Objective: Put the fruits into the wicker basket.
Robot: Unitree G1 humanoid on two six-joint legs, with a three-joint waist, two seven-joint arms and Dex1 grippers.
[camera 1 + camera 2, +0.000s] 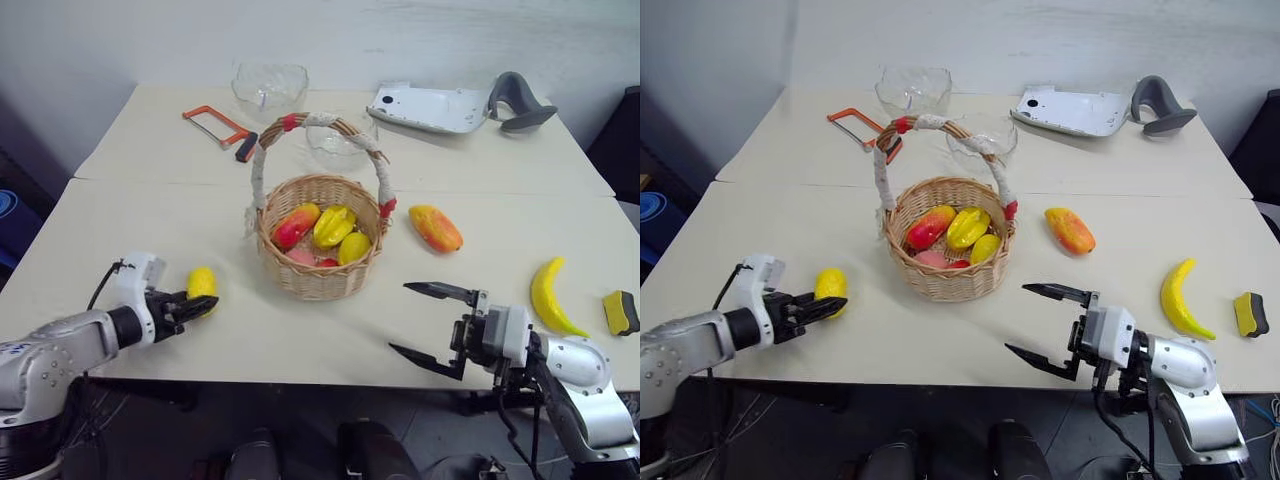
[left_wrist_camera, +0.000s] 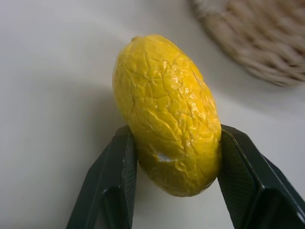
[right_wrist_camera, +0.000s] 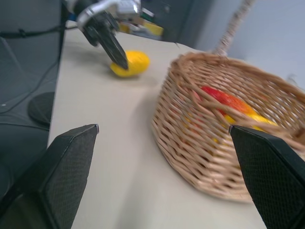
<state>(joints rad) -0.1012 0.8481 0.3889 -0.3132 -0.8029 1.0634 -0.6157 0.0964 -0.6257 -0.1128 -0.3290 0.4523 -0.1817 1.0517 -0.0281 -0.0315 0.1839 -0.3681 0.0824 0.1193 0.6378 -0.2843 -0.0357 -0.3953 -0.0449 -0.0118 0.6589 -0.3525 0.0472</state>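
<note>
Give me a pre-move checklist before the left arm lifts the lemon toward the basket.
1. Left gripper shut on the lemon, one finger on each side: ok.
2. Lemon off the table: cannot tell.
3. Wicker basket upright, with room among the fruit inside: ok.
4. Basket handle arches over the opening and could block the drop: not ok.
5. Right gripper open, empty, apart from the basket: ok.

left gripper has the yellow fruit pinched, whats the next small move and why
Probably lift it straight up. The left gripper is shut on the lemon beside the wicker basket, though I cannot tell whether the fruit is clear of the table yet. The basket's rim stands higher than the fruit, so it needs height before swinging over.
</note>
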